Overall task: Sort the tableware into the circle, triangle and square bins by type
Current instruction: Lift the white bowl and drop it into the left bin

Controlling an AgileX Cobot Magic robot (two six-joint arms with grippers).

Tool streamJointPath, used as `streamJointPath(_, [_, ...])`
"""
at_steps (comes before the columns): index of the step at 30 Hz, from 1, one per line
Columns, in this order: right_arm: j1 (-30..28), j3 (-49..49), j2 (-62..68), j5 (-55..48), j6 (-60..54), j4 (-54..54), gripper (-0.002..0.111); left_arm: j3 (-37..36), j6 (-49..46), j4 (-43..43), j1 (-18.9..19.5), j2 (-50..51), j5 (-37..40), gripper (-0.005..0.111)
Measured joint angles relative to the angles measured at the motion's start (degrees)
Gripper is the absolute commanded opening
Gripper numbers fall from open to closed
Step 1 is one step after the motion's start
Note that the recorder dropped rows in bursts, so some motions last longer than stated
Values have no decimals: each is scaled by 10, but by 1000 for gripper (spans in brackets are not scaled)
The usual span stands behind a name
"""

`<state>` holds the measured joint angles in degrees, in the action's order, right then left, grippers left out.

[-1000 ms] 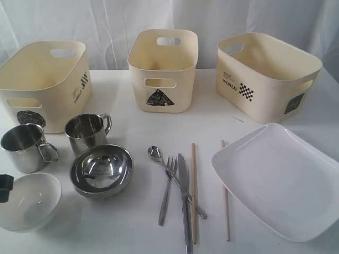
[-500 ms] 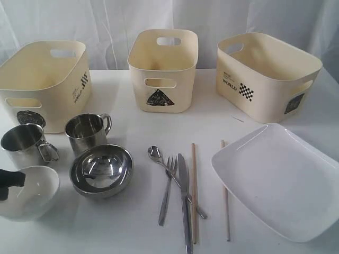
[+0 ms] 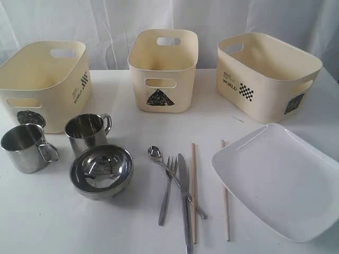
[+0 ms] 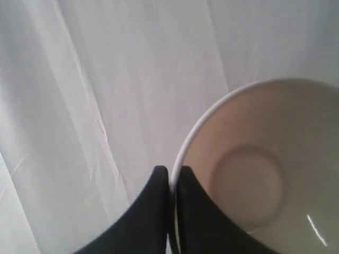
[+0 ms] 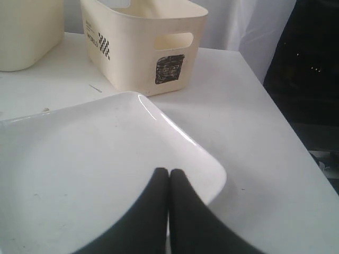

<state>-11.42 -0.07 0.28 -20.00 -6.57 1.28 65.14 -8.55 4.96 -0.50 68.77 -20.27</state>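
Though cluttered, white table; white curtain behind.

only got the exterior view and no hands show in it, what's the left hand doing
observer: the left hand is shut on the rim of the white bowl, one finger inside, one outside.
operator: is it over a bin
observer: cannot tell, only folded white cloth shows behind the bowl.
operator: and the right hand
observer: the right hand is shut and holds nothing, its tips over the white plate near a corner.
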Motion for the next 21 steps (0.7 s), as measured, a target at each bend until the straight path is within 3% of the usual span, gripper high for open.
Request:
streamJointPath(2, [0,0,0,0,0,0,0,0,21,0,0,51,-93,0])
streamJointPath(5, [0,0,0,0,0,0,0,1,31,0,0,153,-142,0])
streamJointPath(10, [0,0,0,0,0,0,0,13,56,-8,0,323,-130,0])
streamJointPath(15, [0,0,0,0,0,0,0,37,76,-40,0,380,-129,1])
streamJointPath(21, [0,0,0,0,0,0,0,50,78,-87,0,411,-127,31])
